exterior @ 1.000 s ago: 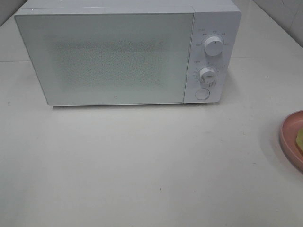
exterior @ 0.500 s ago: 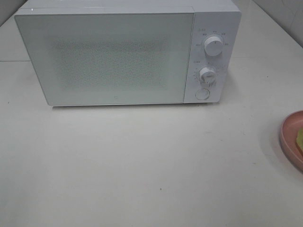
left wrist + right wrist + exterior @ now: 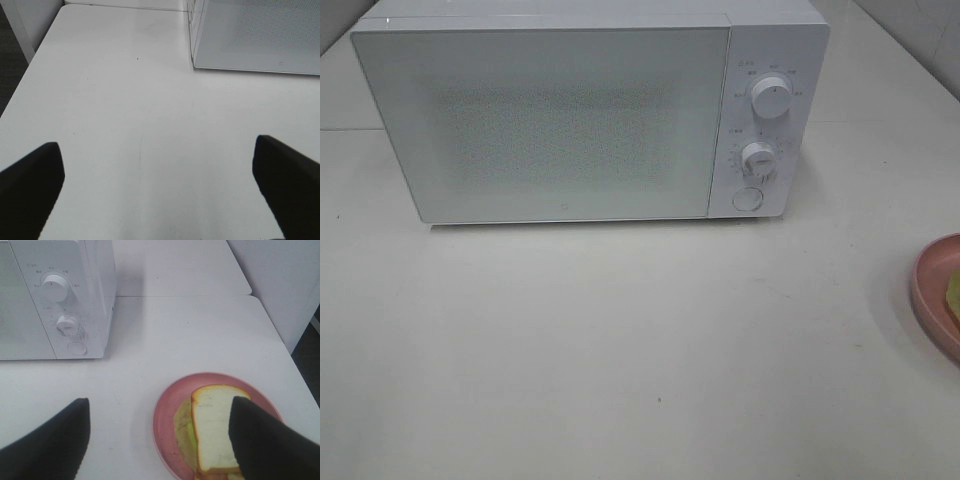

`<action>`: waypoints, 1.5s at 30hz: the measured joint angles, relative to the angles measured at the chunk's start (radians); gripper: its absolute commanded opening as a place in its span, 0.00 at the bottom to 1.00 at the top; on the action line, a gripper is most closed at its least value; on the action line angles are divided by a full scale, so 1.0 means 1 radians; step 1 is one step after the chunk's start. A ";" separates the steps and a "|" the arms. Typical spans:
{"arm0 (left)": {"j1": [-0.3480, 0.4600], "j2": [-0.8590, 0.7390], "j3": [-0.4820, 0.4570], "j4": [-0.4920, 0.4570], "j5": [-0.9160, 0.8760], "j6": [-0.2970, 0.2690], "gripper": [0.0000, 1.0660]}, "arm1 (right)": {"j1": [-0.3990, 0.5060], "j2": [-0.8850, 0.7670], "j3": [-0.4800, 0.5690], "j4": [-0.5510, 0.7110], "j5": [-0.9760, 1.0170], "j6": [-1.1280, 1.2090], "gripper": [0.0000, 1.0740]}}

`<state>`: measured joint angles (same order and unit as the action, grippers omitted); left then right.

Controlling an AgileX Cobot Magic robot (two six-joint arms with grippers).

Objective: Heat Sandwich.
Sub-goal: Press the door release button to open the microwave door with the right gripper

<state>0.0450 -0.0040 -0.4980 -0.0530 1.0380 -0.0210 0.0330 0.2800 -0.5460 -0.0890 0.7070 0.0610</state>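
Observation:
The sandwich (image 3: 212, 430), pale bread with yellow-green filling, lies on a round pink plate (image 3: 165, 415); in the high view only a sliver of the sandwich (image 3: 953, 293) and of the plate (image 3: 930, 290) shows at the right edge. My right gripper (image 3: 157, 440) hovers open above the plate's near side, one finger (image 3: 265, 445) over the sandwich's edge. My left gripper (image 3: 157, 185) stands open over bare table, left of the microwave (image 3: 560, 120). Neither gripper shows in the high view. The microwave door is shut.
The white microwave has two knobs (image 3: 771, 98) and a round button (image 3: 748, 199) on its right panel. The white table (image 3: 620, 340) spreads in front of it. The table's left edge (image 3: 30, 65) drops off near the left arm.

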 measured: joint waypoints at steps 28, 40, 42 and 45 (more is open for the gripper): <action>0.000 0.000 0.000 0.000 0.000 0.000 0.92 | 0.000 0.369 0.000 0.000 -0.345 0.000 0.69; 0.000 0.000 0.000 0.000 0.000 0.000 0.92 | 0.000 0.523 0.000 0.000 -0.481 0.000 0.69; 0.000 0.000 0.000 0.000 0.000 0.000 0.92 | 0.000 0.560 0.000 0.000 -0.526 0.000 0.69; 0.000 0.000 0.000 0.000 0.000 0.000 0.92 | 0.000 0.588 0.000 0.000 -0.561 0.002 0.69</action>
<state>0.0450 -0.0040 -0.4980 -0.0530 1.0380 -0.0210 0.0330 0.8680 -0.5460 -0.0890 0.1460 0.0630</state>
